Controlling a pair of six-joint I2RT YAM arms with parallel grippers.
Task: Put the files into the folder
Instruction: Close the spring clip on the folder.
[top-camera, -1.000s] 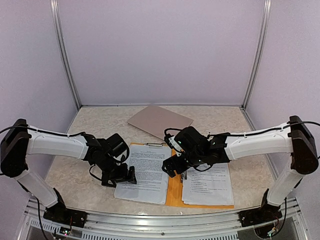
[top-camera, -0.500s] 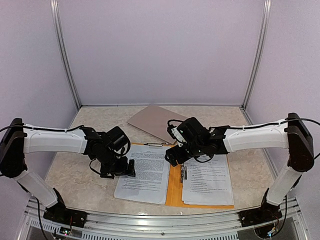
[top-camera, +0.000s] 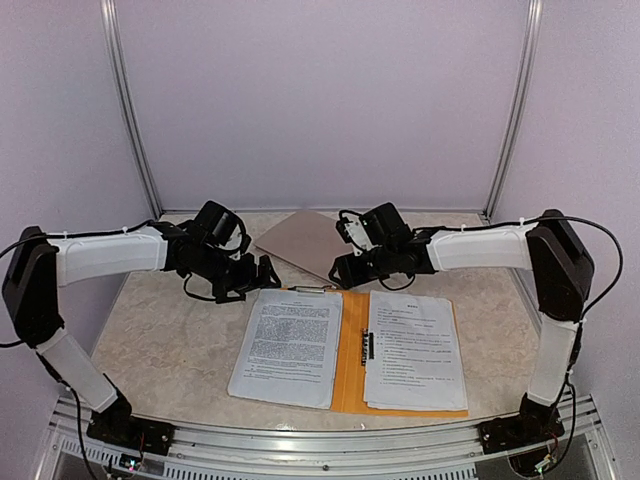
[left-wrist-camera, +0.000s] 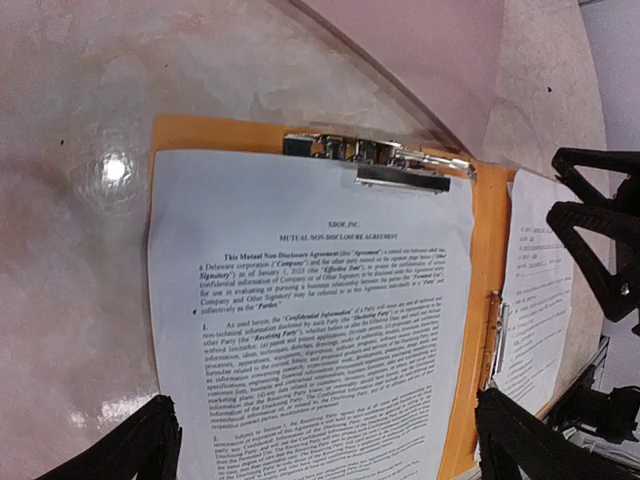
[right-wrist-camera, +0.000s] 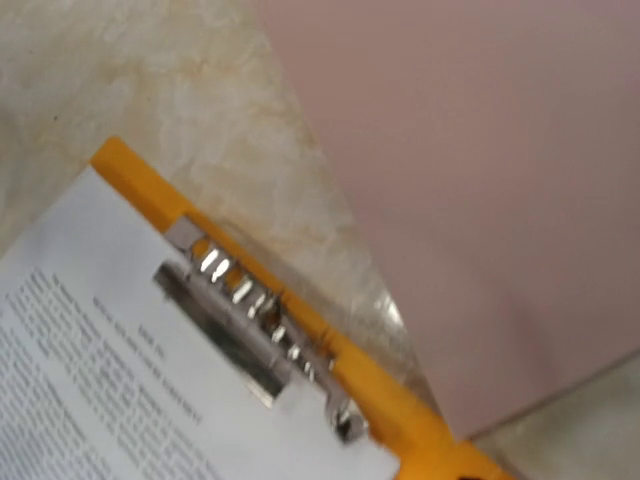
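The orange folder (top-camera: 349, 372) lies open near the table's front. One stack of files (top-camera: 285, 345) lies on its left half under a metal clip (left-wrist-camera: 370, 160), and another stack (top-camera: 415, 350) lies on its right half. My left gripper (top-camera: 263, 274) hovers at the folder's far left corner, open wide, its fingertips (left-wrist-camera: 135, 440) either side of the printed sheet (left-wrist-camera: 310, 300) below, not touching it. My right gripper (top-camera: 338, 272) hangs over the folder's far edge; its black fingers (left-wrist-camera: 600, 225) stand apart and empty. The blurred right wrist view shows the clip (right-wrist-camera: 250, 320) and the orange edge (right-wrist-camera: 400, 400).
A grey-brown board (top-camera: 312, 240) lies tilted just behind the folder, close under both grippers. A second metal clip (left-wrist-camera: 497, 335) runs along the folder's spine. Pale enclosure walls with metal posts (top-camera: 130, 110) close in the table, and a rail (top-camera: 320, 440) runs along the near edge.
Both arms swung from over the papers toward the far edge of the folder. The right gripper's fingers have come closer together. Papers and folder have not moved.
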